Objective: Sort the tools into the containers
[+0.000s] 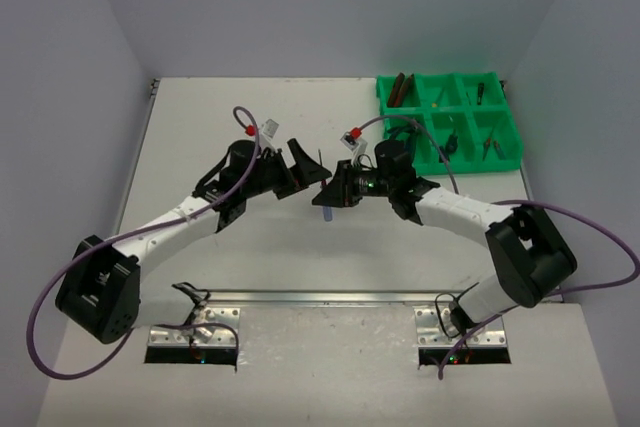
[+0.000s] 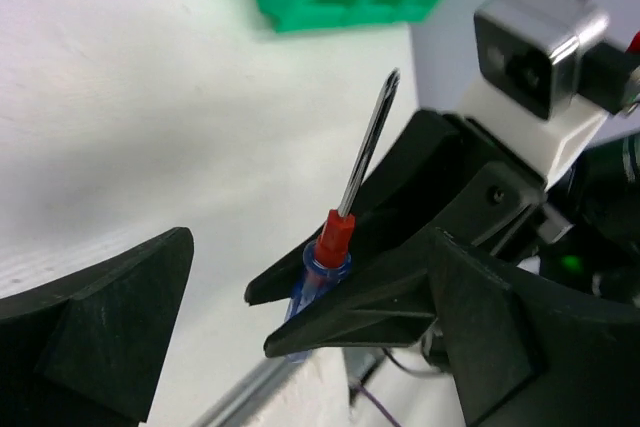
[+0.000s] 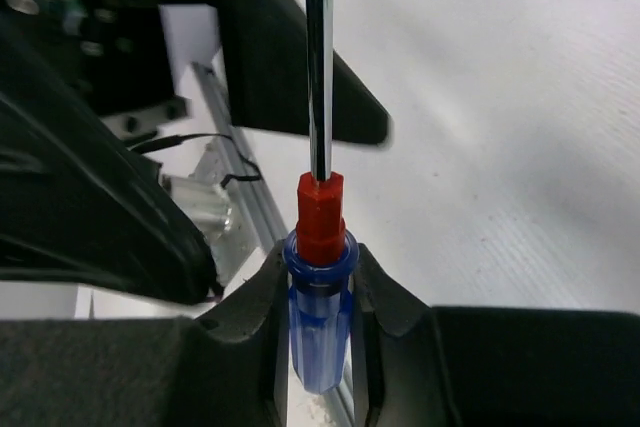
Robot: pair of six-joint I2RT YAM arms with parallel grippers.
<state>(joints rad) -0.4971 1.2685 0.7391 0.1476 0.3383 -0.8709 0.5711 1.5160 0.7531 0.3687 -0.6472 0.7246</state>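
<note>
The right gripper (image 3: 320,285) was clenched on the screwdriver (image 3: 320,347) by its blue handle, near the middle of the table (image 1: 250,247). The left gripper (image 1: 303,169) stood spread wide just beside it, grasping nothing. The green tray (image 1: 462,167) sat well apart, at the far right.

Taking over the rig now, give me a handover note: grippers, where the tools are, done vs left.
Left gripper: open, holding nothing, right next to the right one.
Right gripper: shut on the blue-handled screwdriver, gripping the handle, shaft sticking out past the fingers.
Green tray: far right; several tools already lie in its compartments.
Done: those tools sorted, screwdriver in the right gripper.
Left: probably carry the screwdriver to the tray and release it in a compartment.
</note>
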